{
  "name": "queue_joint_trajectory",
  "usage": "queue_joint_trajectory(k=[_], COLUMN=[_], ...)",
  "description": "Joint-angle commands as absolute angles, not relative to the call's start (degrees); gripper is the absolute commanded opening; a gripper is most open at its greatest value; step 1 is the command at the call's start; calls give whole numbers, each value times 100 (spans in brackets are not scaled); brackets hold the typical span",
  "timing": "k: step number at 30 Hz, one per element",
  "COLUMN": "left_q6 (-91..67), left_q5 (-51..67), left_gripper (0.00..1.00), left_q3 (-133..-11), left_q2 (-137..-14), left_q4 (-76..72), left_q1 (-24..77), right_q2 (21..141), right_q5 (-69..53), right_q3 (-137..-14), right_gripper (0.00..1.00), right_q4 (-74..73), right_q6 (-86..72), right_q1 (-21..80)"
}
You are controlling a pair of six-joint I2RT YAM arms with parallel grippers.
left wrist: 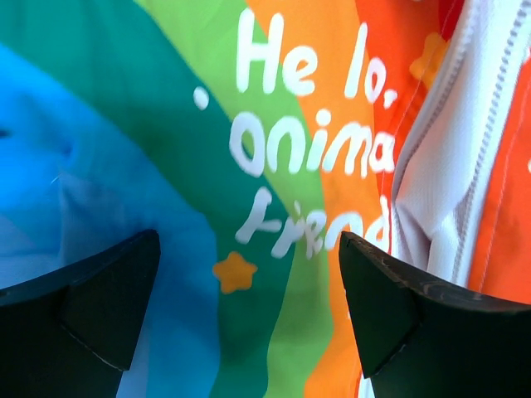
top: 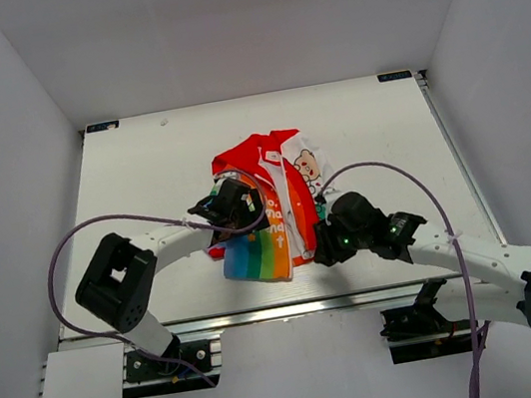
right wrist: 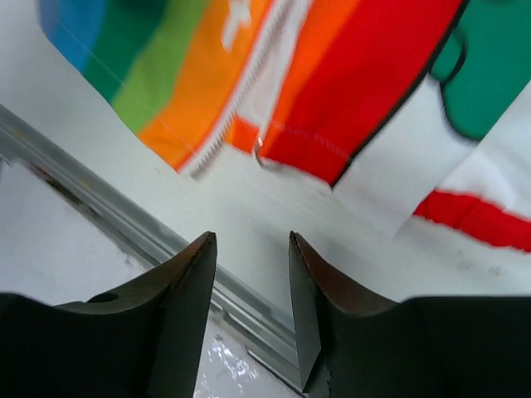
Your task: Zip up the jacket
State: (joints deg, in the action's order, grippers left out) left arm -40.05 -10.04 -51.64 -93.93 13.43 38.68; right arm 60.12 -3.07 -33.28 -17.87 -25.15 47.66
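Note:
The jacket (top: 278, 182) lies in the middle of the table, hood end far, rainbow hem (top: 259, 255) near. Its white zipper tape (top: 296, 216) runs down the front. My left gripper (top: 229, 205) is open and empty, hovering close over the left front panel. In the left wrist view the gripper (left wrist: 249, 278) hangs above the rainbow fabric with white lettering (left wrist: 311, 145), and the zipper tape (left wrist: 485, 124) lies to the right. My right gripper (top: 323, 245) is open and empty at the hem's right corner. In the right wrist view the gripper (right wrist: 249, 249) is over bare table, short of the zipper's bottom end (right wrist: 224, 137).
The table's metal front rail (right wrist: 116, 220) runs just below the right gripper. A purple cable (top: 80, 238) loops off each arm. White walls enclose the table on three sides.

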Motion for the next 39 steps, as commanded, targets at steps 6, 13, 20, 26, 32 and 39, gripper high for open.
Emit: queue_joint_trajectory(k=[6,13,20,26,32,39], left_q6=[-3894,-3955,-3999,-3955,-3929,-3885], left_q5=[-827,-931,-1186,-1336,-1327,-1204], left_gripper=[98,98,98,98,98,98], left_q3=[-5045,-4782,-4649,-4658,-4614,-4526], left_q2=[-8219,-7718,-7453,-7296,-7163,-7330], left_q4=[1793,1916,2004,2109,2074,2022], left_q1=[3823,3823,3823,3823,3823,3823], right_q2=[6995,7953,8174,8086,7419,6776], right_q5=[316,1010,572,247,-1463,-1943], right_q3=[-4420,-4895,-4843,-4948,-5028,-3359], right_gripper=[49,42,25,0,0,0], right_q4=[-1511,-1748,-1574,-1512,-1591,-1125], right_q6=[-2417,-2689,-2610,-2532,-2425,-2927], right_q1=[4799,4799,4799,4799,4799,4816])
